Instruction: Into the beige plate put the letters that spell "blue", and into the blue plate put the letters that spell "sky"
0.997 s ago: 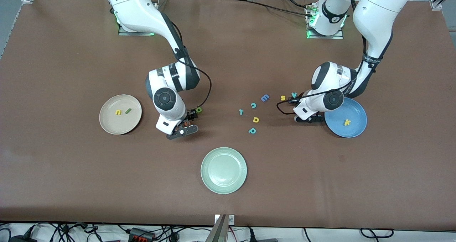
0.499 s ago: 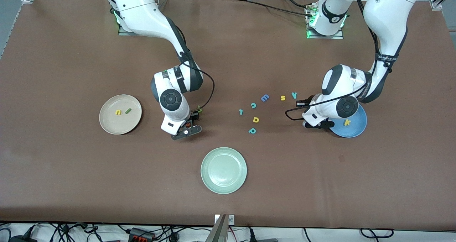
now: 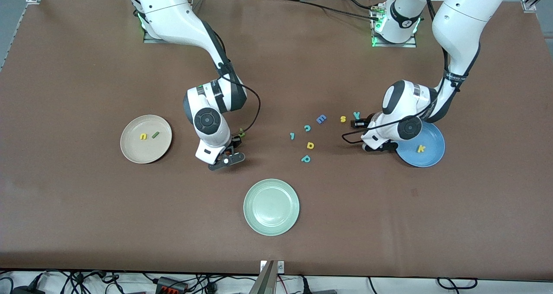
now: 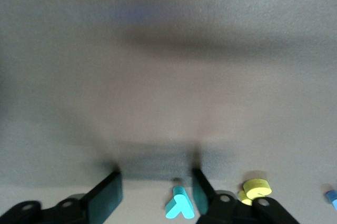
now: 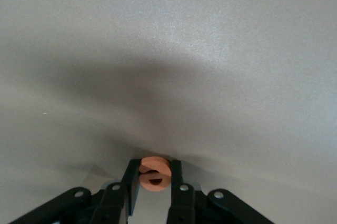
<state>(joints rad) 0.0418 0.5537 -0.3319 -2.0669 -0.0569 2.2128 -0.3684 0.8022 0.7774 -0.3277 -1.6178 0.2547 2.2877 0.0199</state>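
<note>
The right gripper [image 5: 150, 182] is down at the brown table [image 3: 86, 220] between the beige plate [image 3: 129, 153] and the loose letters, its fingers pinched on the orange e [image 5: 154, 171], which sits squarely between the pads in the right wrist view. A sliver of the green b [image 3: 242, 133] peeks out beside that wrist. The yellow u [image 3: 143, 136] and the green stick l [image 3: 155, 134] already lie in the beige plate.

At the left arm's end, the left gripper [image 4: 156, 199] hangs low with its jaws apart and empty, the teal y [image 4: 178, 206] lying between its fingers and the yellow s [image 4: 255, 190] just beside. The yellow k [image 3: 421, 148] rests in the blue plate [image 3: 432, 134], close by.

These foam letters look featherlight and a little squashy; a soft pinch across the flat faces should do, though the thin pieces could twist or cling to a pad on release.

Mid-table lie a teal l [image 3: 292, 135], a teal c [image 3: 307, 128], a blue E [image 3: 321, 119], a yellow letter [image 3: 310, 145] and a teal p [image 3: 306, 158], well spaced. The pale green plate [image 3: 271, 207] sits nearest the camera. The mat looks matte and grippy, with plenty of open space around both arms.
</note>
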